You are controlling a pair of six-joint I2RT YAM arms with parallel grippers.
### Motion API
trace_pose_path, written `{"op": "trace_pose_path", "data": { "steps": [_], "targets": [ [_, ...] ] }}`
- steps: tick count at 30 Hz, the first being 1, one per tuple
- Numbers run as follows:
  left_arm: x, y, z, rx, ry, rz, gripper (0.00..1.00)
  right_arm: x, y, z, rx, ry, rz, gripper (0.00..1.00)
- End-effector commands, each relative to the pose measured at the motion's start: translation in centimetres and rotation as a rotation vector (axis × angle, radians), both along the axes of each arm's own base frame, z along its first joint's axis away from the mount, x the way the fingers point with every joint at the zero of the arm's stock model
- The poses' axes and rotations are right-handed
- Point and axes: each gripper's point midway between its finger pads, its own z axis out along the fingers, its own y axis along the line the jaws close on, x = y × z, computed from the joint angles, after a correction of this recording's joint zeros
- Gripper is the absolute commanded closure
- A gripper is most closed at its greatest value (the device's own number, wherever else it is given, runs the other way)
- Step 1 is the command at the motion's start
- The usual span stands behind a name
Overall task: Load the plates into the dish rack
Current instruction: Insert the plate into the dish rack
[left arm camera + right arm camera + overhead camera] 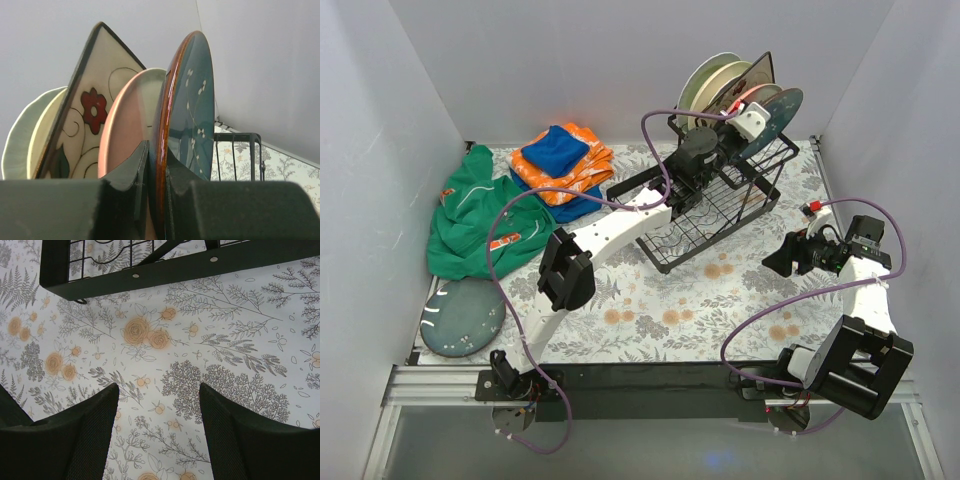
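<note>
The black wire dish rack [715, 215] stands at the back centre. Several plates stand on edge in its raised part: a white-green one [22, 135], the square flowered plate [95, 107], a pink-and-cream plate [127, 122] and a dark teal plate [192, 105]. My left gripper [157, 172] is shut on the teal plate's brown rim and holds it upright beside the pink plate; the teal plate also shows in the top view [778, 115]. A second dark teal plate [462, 317] lies flat at the table's front left. My right gripper [159, 397] is open and empty above the flowered tablecloth, near the rack's base [150, 270].
Folded orange and blue cloths [560, 165] lie at the back left, a green garment [475, 215] beside them. White walls close in the back and both sides. The right arm [840, 260] sits to the right of the rack.
</note>
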Motion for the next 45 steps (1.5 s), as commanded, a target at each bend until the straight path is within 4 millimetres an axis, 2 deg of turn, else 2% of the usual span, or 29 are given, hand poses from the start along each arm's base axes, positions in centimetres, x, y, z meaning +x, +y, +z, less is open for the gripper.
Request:
{"op": "trace_pose_path", "data": {
  "steps": [1, 10, 12, 16, 20, 25, 33, 41, 45],
  "targets": [
    [-3.4, 4.0, 11.5, -0.229, -0.171, 0.000, 1.00, 0.2, 0.1, 0.4, 0.022, -0.020, 0.005, 0.28],
    [-3.3, 3.8, 10.9, -0.232, -0.165, -0.006, 1.00, 0.2, 0.1, 0.5, 0.024, -0.025, 0.004, 0.28],
    [-3.3, 3.9, 10.9, -0.233, -0.162, -0.008, 0.94, 0.2, 0.1, 0.6, 0.026, -0.024, 0.004, 0.28],
    [-3.4, 3.9, 10.8, -0.239, -0.160, -0.007, 0.71, 0.2, 0.1, 0.6, 0.026, -0.027, 0.004, 0.28],
    [-3.5, 4.1, 11.1, -0.245, -0.168, 0.002, 0.63, 0.1, 0.1, 0.6, 0.027, -0.026, 0.004, 0.28],
    [-3.9, 4.3, 11.8, -0.253, -0.180, 0.006, 0.60, 0.1, 0.0, 0.6, 0.027, -0.028, 0.001, 0.28],
    [-5.4, 5.3, 14.2, -0.292, -0.180, -0.014, 0.51, 0.2, -0.1, 0.6, 0.027, -0.023, -0.003, 0.28],
    [-6.0, 4.8, 13.8, -0.293, -0.152, -0.051, 0.50, 0.2, -0.4, 0.6, 0.023, -0.026, -0.012, 0.28],
    [-6.6, 5.3, 14.6, -0.307, -0.146, -0.062, 0.50, 0.2, -0.4, 0.6, 0.026, -0.026, -0.013, 0.28]
  ]
}}
